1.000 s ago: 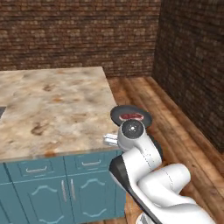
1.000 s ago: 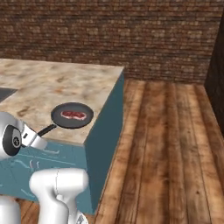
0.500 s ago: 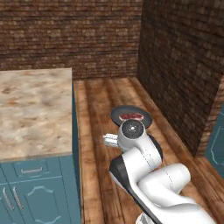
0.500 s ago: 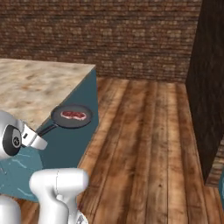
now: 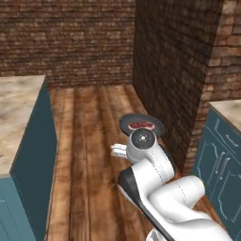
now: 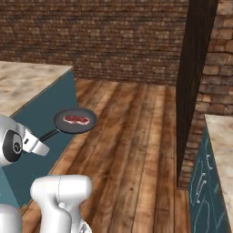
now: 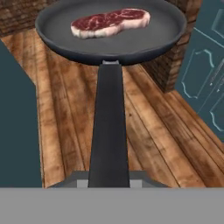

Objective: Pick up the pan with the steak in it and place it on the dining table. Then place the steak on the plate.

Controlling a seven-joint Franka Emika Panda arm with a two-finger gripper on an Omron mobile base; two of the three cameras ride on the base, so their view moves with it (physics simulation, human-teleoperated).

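The dark round pan (image 7: 131,43) hangs level in the air over the wooden floor, with the red marbled steak (image 7: 111,21) lying in its middle. My gripper (image 7: 109,178) is shut on the near end of the long black handle (image 7: 109,122). From the right base view the pan (image 6: 88,124) with the steak (image 6: 76,119) sits just ahead of my gripper (image 6: 42,142). In the left base view the pan (image 5: 128,123) and steak (image 5: 142,125) peek over my wrist. The plate is out of view. A speckled stone top on a teal base (image 5: 19,108) stands left; I cannot tell whether it is the dining table.
A dark brick pillar (image 5: 174,70) stands close on the right, with a second teal cabinet and stone top (image 5: 226,141) beyond it. The left counter's teal side (image 6: 50,104) is near the pan. Wooden floor (image 6: 132,136) stretches ahead to a brick back wall.
The whole picture has swung: the base has turned right, so the left counter slid off to the left and the pillar and right cabinet came in. Pan and grip are unchanged.
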